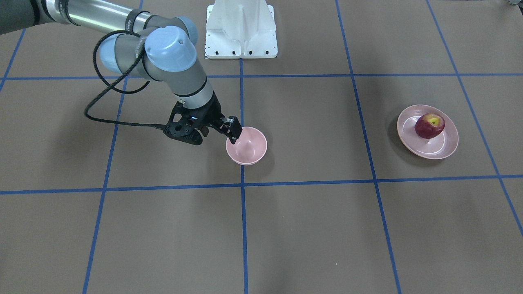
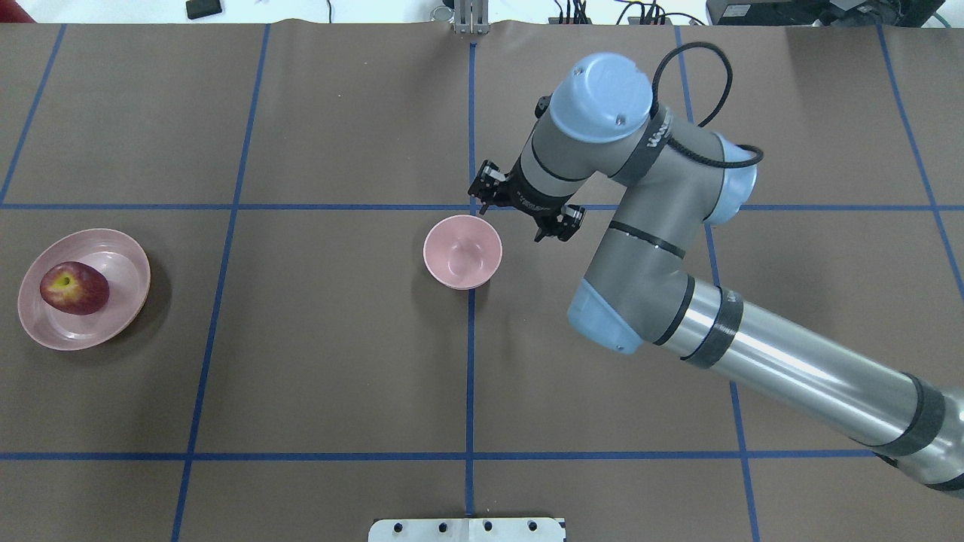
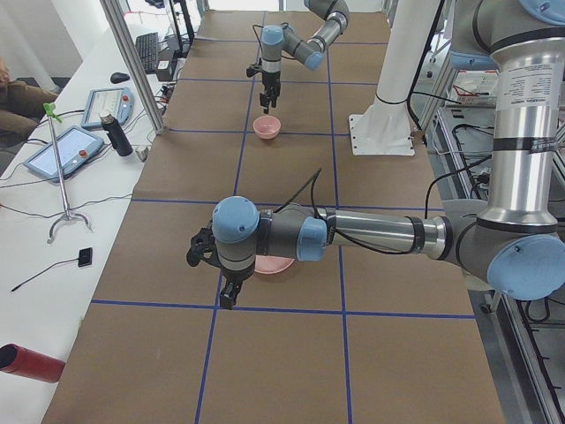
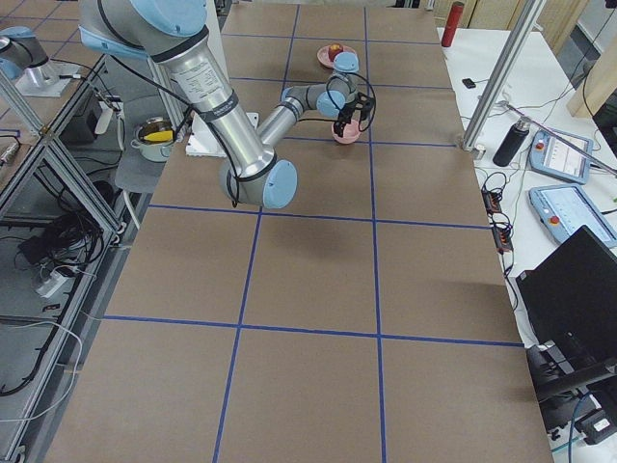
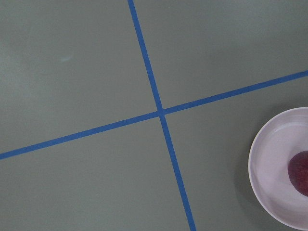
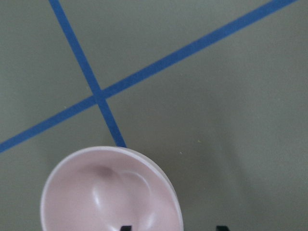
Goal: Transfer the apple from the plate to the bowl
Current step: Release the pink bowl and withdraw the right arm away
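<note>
The dark red apple [image 1: 430, 125] lies on the shallow pink plate [image 1: 445, 146] at the table's left end; it also shows in the overhead view [image 2: 74, 287] and at the right edge of the left wrist view [image 5: 299, 172]. The small deep pink bowl [image 1: 249, 150] stands empty at the table's middle. My right gripper [image 1: 220, 134] is open and hangs low at the bowl's rim. In the right wrist view one fingertip [image 6: 126, 228] is over the bowl's inside and the other is outside it. My left gripper [image 3: 225, 296] shows only in the exterior left view, beside the plate [image 3: 275, 265]; I cannot tell its state.
Blue tape lines divide the brown table into squares. The white robot base plate [image 1: 241, 28] stands at the robot's edge. A side bench with tablets [image 3: 66, 146], a dark bottle [image 3: 119, 137] and a red cylinder [image 3: 31, 362] runs along the far side.
</note>
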`<state>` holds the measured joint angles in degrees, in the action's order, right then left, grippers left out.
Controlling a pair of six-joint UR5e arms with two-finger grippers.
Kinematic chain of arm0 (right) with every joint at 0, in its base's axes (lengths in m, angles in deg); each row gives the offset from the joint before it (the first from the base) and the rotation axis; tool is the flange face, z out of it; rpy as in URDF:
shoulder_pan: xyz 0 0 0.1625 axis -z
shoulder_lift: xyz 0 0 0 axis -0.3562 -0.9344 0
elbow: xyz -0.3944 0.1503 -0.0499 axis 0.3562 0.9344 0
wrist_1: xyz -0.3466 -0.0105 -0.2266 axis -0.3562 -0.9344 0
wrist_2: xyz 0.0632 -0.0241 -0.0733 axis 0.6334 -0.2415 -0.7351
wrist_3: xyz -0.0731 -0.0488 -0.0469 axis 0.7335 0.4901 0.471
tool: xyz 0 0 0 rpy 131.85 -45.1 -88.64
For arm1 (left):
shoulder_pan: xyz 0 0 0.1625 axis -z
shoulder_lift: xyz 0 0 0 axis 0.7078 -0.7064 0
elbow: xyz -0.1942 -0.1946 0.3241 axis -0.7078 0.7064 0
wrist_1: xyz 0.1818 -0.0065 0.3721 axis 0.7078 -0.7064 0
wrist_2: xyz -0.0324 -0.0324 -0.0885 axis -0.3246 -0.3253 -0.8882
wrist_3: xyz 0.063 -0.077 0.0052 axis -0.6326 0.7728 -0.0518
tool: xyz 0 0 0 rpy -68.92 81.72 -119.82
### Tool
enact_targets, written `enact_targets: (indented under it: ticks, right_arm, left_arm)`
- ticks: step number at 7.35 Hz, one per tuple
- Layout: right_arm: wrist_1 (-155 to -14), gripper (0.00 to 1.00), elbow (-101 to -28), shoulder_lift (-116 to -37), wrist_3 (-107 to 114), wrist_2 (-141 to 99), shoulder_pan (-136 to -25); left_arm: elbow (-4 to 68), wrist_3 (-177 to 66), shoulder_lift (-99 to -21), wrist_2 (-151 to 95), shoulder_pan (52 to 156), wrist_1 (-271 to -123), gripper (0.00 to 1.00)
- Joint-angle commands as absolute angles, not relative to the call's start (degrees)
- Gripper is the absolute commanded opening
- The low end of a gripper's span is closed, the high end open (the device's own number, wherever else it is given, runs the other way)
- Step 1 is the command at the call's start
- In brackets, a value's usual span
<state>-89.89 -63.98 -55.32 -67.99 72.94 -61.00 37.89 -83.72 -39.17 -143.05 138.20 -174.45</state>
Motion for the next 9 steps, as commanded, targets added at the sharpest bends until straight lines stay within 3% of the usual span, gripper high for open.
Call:
enact_targets:
  ticks: [1,4,6,9]
  right_arm:
    - [-98.93,1.0,-68.47,-57.54,-50.19,79.18,-72.14]
    - [-99.4,1.0,-67.17,-68.49,-20.76,87.54,-88.58]
    - [-99.49,1.0,-65.32,-76.49,0.69,89.83,-97.29]
    - [-98.96,1.0,-65.14,-90.21,26.82,89.49,-107.5]
  left_arm:
    - [37.7,-83.71,-39.16,-143.14,138.13,-179.56,0.98]
    - [36.21,-81.54,-38.37,-143.84,137.44,-187.39,0.98]
    - [36.47,-72.77,-38.72,-143.93,129.89,-188.18,0.98]
    - [36.47,-53.1,-36.89,-141.32,120.77,-202.2,0.99]
